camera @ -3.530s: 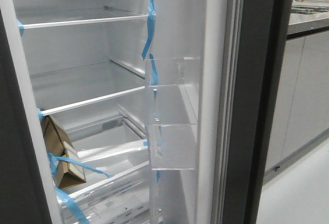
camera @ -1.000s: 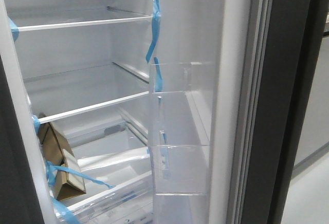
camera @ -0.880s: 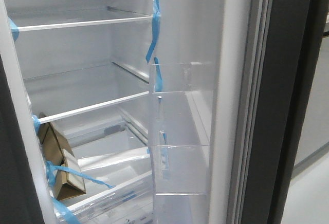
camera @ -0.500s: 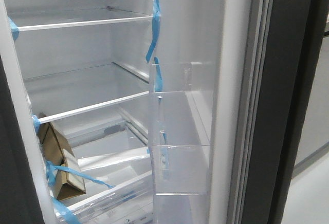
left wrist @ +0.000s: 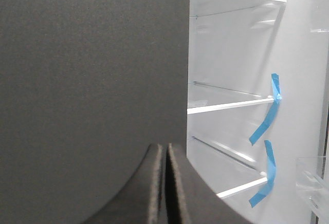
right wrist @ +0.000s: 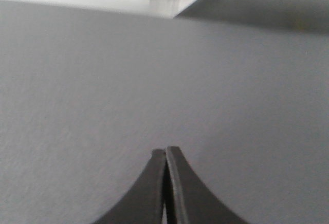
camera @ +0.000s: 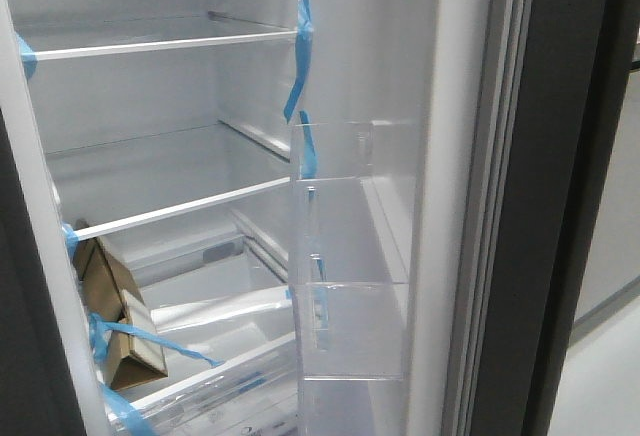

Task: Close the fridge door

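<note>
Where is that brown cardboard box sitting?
In the front view, the brown cardboard box leans at the lower left inside the fridge, under the lowest white shelf, with blue tape across it.

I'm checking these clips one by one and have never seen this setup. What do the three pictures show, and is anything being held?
This is a two-armed robot facing an open fridge. The front view looks forward into it: white shelves, blue tape strips, a brown cardboard box low on the left, and the fridge door standing open on the right, its clear plastic bins facing inward. The other two pictures come from cameras on the wrists. The left tool has its fingers pressed together in front of a dark grey panel, with the fridge interior beside it. The right tool is also closed, in front of a plain grey surface. Neither holds anything.
</note>
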Action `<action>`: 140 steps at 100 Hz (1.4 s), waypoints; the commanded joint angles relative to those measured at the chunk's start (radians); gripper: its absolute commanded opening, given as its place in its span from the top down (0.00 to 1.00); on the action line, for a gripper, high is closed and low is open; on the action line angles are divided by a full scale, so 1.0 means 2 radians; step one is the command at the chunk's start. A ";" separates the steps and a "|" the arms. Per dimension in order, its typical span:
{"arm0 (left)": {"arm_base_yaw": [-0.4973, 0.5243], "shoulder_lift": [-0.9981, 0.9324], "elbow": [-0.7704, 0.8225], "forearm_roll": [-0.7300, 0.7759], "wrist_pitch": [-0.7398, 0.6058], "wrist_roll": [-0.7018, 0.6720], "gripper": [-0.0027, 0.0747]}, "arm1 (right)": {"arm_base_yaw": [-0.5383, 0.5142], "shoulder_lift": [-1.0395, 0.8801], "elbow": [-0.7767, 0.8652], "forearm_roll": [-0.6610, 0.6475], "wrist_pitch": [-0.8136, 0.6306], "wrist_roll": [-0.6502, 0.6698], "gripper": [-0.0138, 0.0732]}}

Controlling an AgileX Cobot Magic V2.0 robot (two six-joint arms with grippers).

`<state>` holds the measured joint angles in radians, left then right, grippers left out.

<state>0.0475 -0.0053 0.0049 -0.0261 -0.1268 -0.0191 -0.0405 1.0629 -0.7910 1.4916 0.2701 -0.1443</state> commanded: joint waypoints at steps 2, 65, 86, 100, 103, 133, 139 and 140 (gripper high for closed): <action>-0.003 -0.010 0.018 -0.002 -0.036 -0.002 0.99 | -0.001 0.003 -0.032 0.008 0.029 -0.004 0.89; -0.003 -0.010 0.018 -0.002 -0.036 -0.002 0.99 | 0.063 0.065 -0.101 -0.005 0.049 -0.004 0.89; -0.003 -0.010 0.018 -0.002 -0.036 -0.002 0.99 | 0.103 0.092 -0.134 -0.029 0.021 -0.004 0.89; -0.003 -0.010 0.018 -0.002 -0.036 -0.002 0.99 | 0.132 0.120 -0.171 -0.069 0.000 -0.004 0.89; -0.003 -0.010 0.018 -0.002 -0.036 -0.002 0.99 | 0.138 0.128 -0.179 -0.079 -0.004 -0.004 0.89; -0.003 -0.010 0.018 -0.002 -0.036 -0.002 0.99 | 0.206 0.204 -0.268 -0.196 -0.071 -0.004 0.89; -0.003 -0.010 0.018 -0.002 -0.036 -0.002 0.99 | 0.214 0.218 -0.283 -0.215 -0.077 -0.004 0.89; -0.003 -0.010 0.018 -0.002 -0.036 -0.002 0.99 | 0.216 0.220 -0.285 -0.217 -0.078 -0.004 0.89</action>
<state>0.0475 -0.0053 0.0049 -0.0261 -0.1268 -0.0191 0.3677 1.5007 -1.2898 1.1103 0.1689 -0.1438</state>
